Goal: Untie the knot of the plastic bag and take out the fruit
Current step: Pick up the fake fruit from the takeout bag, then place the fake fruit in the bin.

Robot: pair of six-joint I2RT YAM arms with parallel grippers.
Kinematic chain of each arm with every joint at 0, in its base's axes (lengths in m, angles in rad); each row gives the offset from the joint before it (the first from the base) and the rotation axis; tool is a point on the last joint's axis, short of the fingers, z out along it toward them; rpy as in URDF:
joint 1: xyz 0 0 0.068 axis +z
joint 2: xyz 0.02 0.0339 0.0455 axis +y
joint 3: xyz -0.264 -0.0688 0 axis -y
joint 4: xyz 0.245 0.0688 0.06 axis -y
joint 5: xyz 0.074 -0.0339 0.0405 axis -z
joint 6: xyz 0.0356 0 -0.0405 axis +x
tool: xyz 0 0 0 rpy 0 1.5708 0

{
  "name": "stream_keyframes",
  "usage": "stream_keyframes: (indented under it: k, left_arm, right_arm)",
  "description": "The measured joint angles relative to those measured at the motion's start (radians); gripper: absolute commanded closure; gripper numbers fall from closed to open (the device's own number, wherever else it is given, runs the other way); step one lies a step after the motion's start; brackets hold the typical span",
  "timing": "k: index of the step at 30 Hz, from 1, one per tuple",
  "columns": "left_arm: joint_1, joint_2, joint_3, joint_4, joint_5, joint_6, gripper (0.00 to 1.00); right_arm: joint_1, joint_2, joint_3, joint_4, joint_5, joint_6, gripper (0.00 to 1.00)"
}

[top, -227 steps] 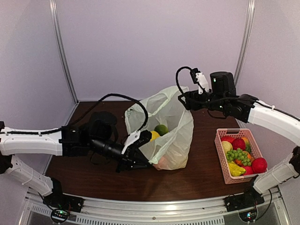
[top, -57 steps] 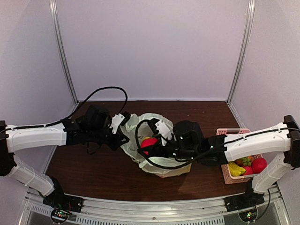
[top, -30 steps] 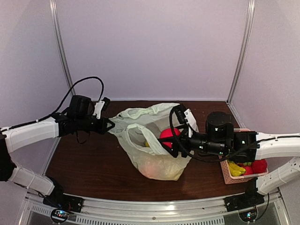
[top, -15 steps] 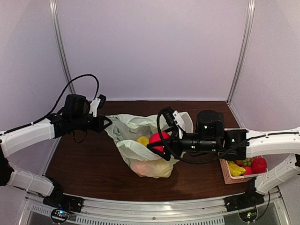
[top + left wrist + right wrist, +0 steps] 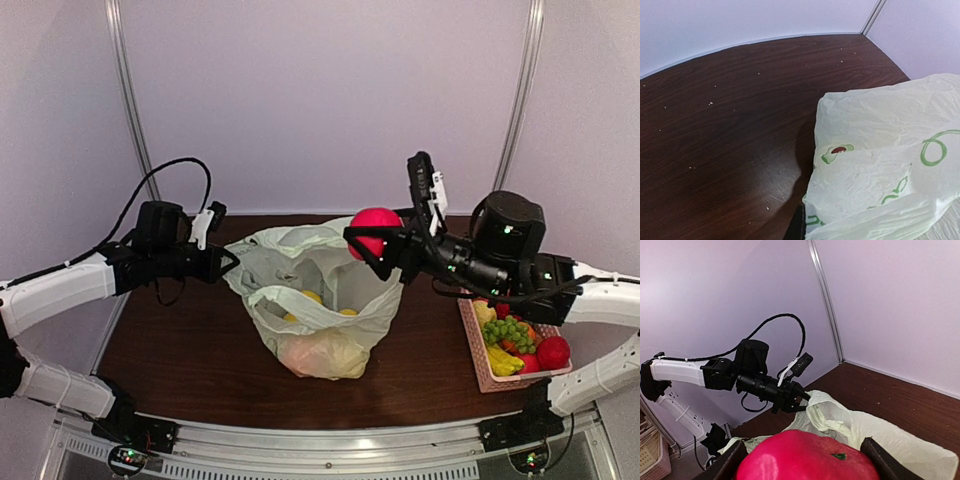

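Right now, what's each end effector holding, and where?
Left end effector pinches the plastic bag at its rim. Right end effector grips the red round fruit across its sides.

Soft, even light fills all three views, and the plastic bag (image 5: 880, 150) casts only a dim, blurred shadow on the dark worktop (image 5: 730, 125), which shows a faint sheen. The top view bows the upright poles (image 5: 130, 105) at its sides. The red fruit (image 5: 805, 460) at the bottom of the right wrist view looks soft, with a pale highlight.
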Motion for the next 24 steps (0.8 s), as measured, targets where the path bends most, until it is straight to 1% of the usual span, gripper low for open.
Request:
stream_keyframes:
  k: [3,6,9,11,15,19,24]
  left_arm:
    - [0.0,-0.002,0.0,-0.001,-0.005,0.0,1.0]
    - [0.0,-0.002,0.0,-0.002,-0.008,0.0,1.0]
    - [0.0,-0.002,0.0,-0.004,-0.008,0.0,1.0]
    - [0.0,-0.002,0.0,-0.004,-0.008,0.0,1.0]
    - [0.0,-0.002,0.0,-0.006,-0.008,0.0,1.0]
    - [0.0,-0.002,0.0,-0.007,-0.007,0.0,1.0]
    - [0.0,-0.002,0.0,-0.008,-0.008,0.0,1.0]
  right_arm:
    - [-0.011,-0.105,-0.002,-0.079,0.137,-0.003,0.29]
    - [-0.056,-0.219,-0.028,-0.153,0.252,0.006,0.29]
    - [-0.142,-0.315,-0.082,-0.225,0.341,0.032,0.29]
    - [-0.226,-0.353,-0.123,-0.277,0.368,0.056,0.29]
    - [-0.442,-0.346,-0.209,-0.357,0.351,0.101,0.29]
    - [-0.636,-0.272,-0.294,-0.401,0.272,0.131,0.29]
    - [-0.777,-0.18,-0.337,-0.397,0.203,0.136,0.3]
